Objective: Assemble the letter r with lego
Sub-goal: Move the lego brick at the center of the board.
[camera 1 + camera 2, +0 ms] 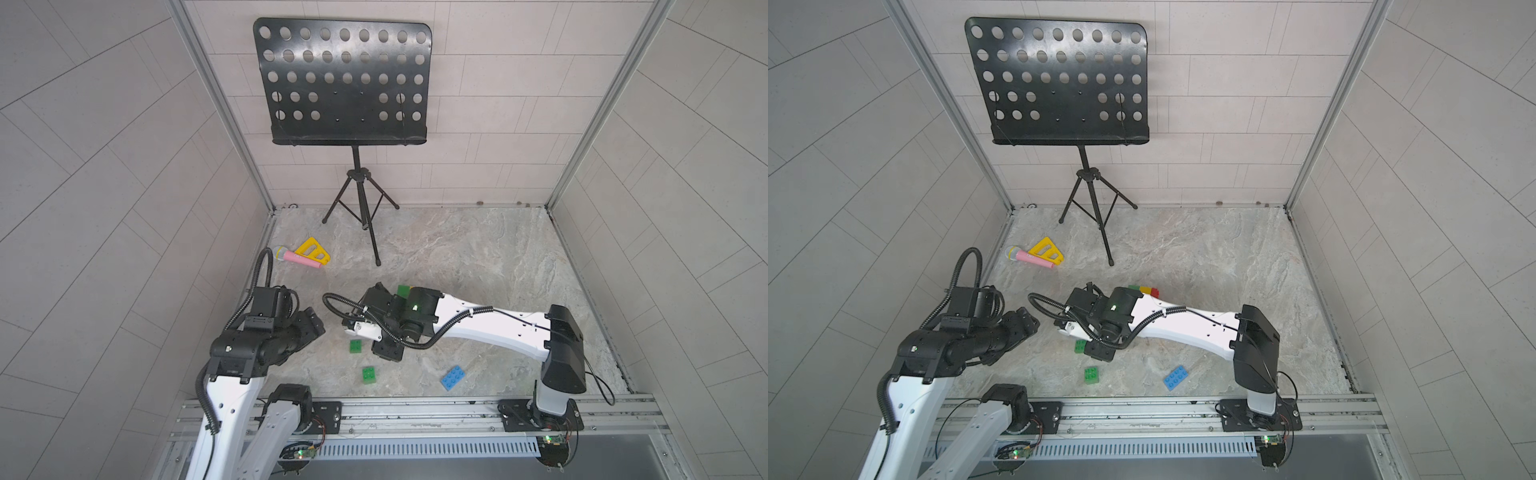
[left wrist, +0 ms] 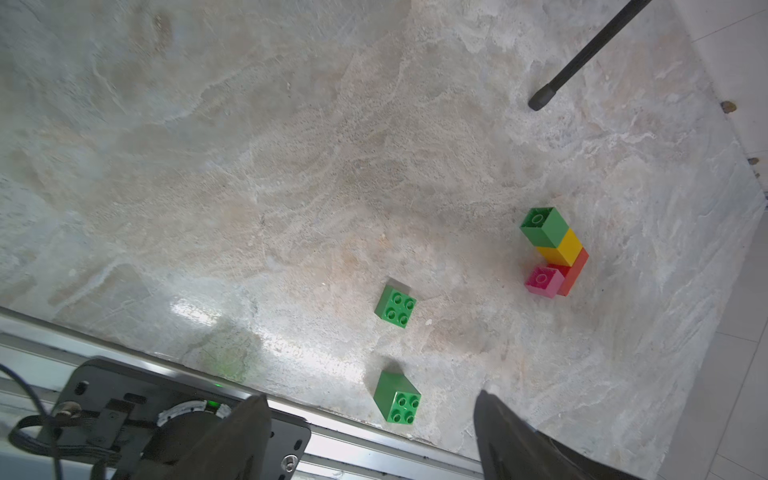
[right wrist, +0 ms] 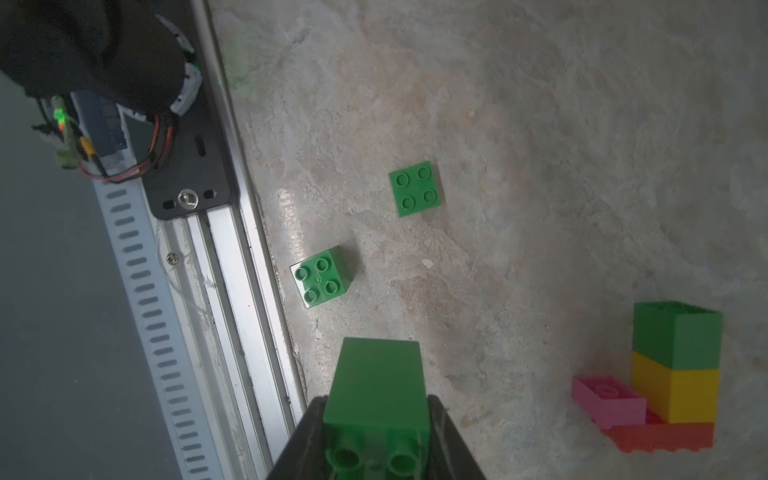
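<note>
- The right claw (image 3: 376, 419) is clamped on a green brick (image 3: 376, 374), with the studs turned back toward the wrist. The left claw (image 2: 370, 399) hangs wide open and empty over the tabletop's left side.
- The half-built stack (image 3: 675, 382) of red, yellow and green, with pink alongside, sits mid-tabletop. I'd square the held brick to it and press straight, or it will likely skid.
- A loose green brick (image 1: 355, 346), a second green brick (image 1: 368, 376) and a blue brick (image 1: 454, 377) lie toward the front edge of the marbled tabletop (image 1: 457, 257). A music stand (image 1: 340, 79) is at the back edge, with tiled walls around.

Brick stack (image 1: 1146, 289) largely behind right arm (image 1: 1167, 322)
</note>
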### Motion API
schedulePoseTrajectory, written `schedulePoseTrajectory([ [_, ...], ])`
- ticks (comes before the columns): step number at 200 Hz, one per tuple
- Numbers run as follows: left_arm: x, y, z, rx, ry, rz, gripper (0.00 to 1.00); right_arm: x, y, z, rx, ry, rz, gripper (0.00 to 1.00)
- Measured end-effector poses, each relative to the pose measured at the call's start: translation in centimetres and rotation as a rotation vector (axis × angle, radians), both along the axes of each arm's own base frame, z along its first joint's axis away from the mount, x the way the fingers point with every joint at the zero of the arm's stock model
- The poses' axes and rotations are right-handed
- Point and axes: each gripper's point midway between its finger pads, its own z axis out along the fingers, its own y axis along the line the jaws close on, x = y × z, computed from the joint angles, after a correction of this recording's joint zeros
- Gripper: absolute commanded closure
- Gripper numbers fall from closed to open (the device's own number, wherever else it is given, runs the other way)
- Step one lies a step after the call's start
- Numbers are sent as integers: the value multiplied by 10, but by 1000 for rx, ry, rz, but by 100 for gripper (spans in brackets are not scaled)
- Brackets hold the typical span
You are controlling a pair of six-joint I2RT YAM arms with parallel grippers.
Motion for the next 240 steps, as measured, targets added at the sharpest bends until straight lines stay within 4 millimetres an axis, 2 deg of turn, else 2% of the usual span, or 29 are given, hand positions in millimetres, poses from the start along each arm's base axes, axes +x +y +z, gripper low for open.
schedulePoseTrajectory([
  [29,-17,-25,-44,-133,124,-62,39,15,-15,-8,-6,40,-243,100],
  [50,-35,-42,-71,-213,227,-95,43,17,-33,-5,2,47,-382,100],
  [95,-50,-70,-76,-223,263,-251,48,16,-74,14,63,47,-566,100],
  [136,-54,-90,-102,-179,315,-308,45,13,-96,6,57,57,-637,100],
  [153,-53,-96,-114,-183,326,-298,27,10,-101,3,54,60,-649,100],
  [166,-52,-101,-118,-178,325,-307,21,8,-106,2,54,60,-654,100],
  [209,-44,-121,-112,-136,280,-361,20,6,-117,0,54,47,-675,100],
  [240,-38,-127,-119,-47,289,-385,21,5,-121,0,57,42,-682,100],
])
